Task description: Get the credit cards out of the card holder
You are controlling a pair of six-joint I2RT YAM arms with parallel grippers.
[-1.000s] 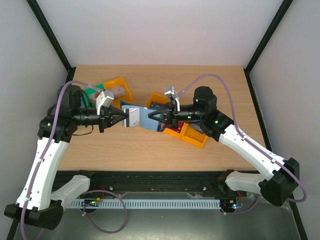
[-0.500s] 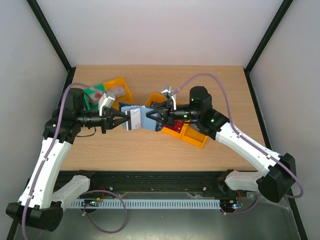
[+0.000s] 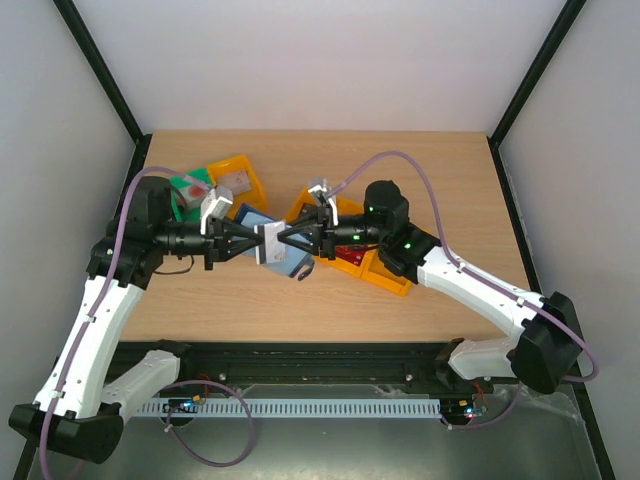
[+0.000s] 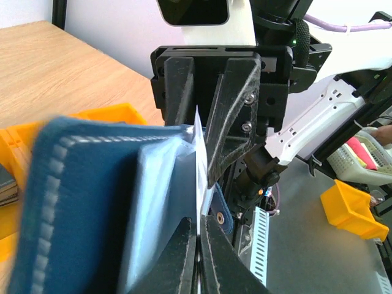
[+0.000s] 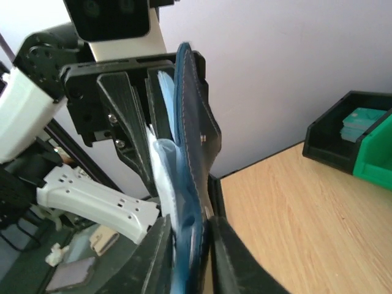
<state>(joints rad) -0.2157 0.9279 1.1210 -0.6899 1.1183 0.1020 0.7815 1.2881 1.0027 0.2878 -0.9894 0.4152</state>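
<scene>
Bins at the far left of the table (image 3: pixel 430 170): green bin (image 3: pixel 183 190) with a white, red-printed flat piece inside, orange bin (image 3: pixel 243 172) just right of it with a flat grey piece inside. Left arm (image 3: pixel 95 320) rising from the near left corner and bent rightward, just near of those bins. Left gripper (image 3: pixel 250 243) pointing right, pinched fully together on the edge of a white card (image 3: pixel 270 243) with reddish print. From the left wrist, that card shown edge-on as a thin white line running up out of the closed fingertips.

Card holder (image 3: pixel 291 262) off the table, near its middle, hanging between the two grippers and beneath the uncovered card. Dark navy cover on the far side, pale blue inner pocket toward the near side, snap tab (image 3: pixel 303 272) dangling at the near right corner. Cannot tell whether any of the card sits in the pocket.

Right gripper (image 3: pixel 287 239) pointing left, nose to nose with the left one, fingers set narrowly apart on either side of the holder's right edge. Navy cover and pale pocket both between those fingers in the right wrist view. Cannot tell whether pressing on the holder or standing just clear of it.

Orange tray (image 3: pixel 385 275) on the table beneath and right of the right gripper, contents mostly hidden. Right arm (image 3: pixel 480 295) stretching back to the near right corner.
</scene>
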